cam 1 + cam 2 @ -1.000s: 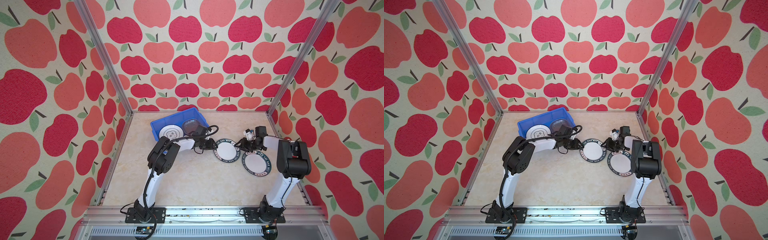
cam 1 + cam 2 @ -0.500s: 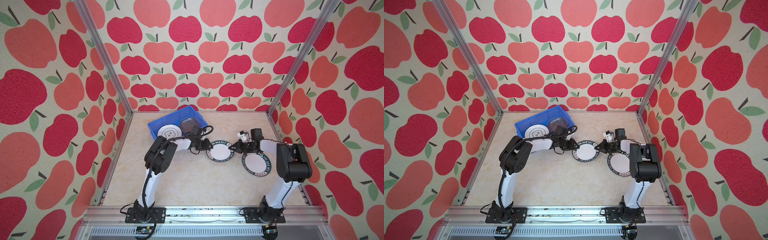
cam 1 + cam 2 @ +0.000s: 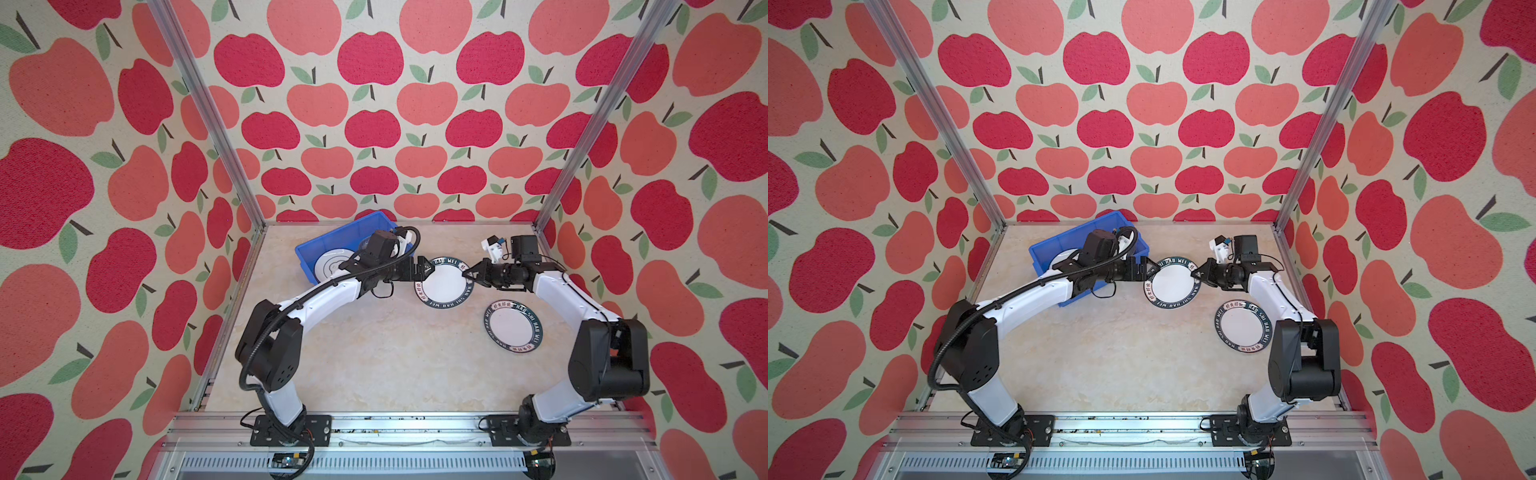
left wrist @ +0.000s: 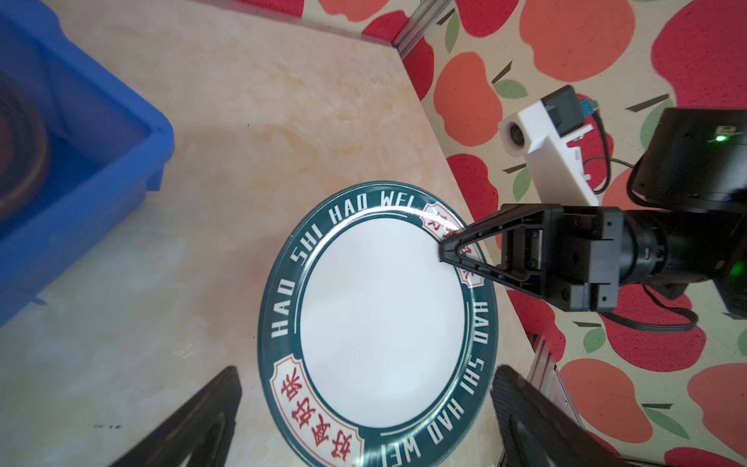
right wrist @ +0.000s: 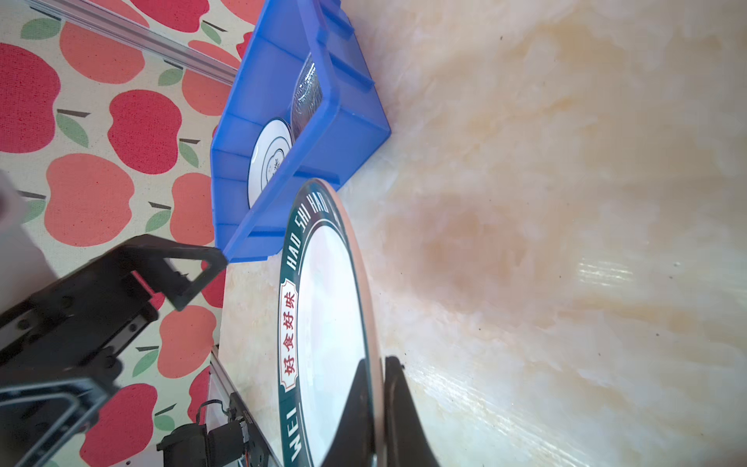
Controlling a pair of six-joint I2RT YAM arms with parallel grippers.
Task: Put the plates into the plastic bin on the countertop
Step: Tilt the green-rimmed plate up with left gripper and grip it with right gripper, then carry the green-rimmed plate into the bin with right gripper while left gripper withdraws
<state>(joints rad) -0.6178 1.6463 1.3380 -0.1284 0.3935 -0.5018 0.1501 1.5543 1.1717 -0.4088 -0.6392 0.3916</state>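
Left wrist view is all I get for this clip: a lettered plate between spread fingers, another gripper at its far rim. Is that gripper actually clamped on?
Observer: Yes. The right wrist view shows the right gripper shut on the lettered plate, one finger on each face of its rim.
Operator: Any other plates outside the bin?
Observer: One. In both top views a second lettered plate lies flat on the countertop, apart from the held one.
Operator: And inside it?
Observer: The blue bin holds a white emblem plate, seen in both top views.
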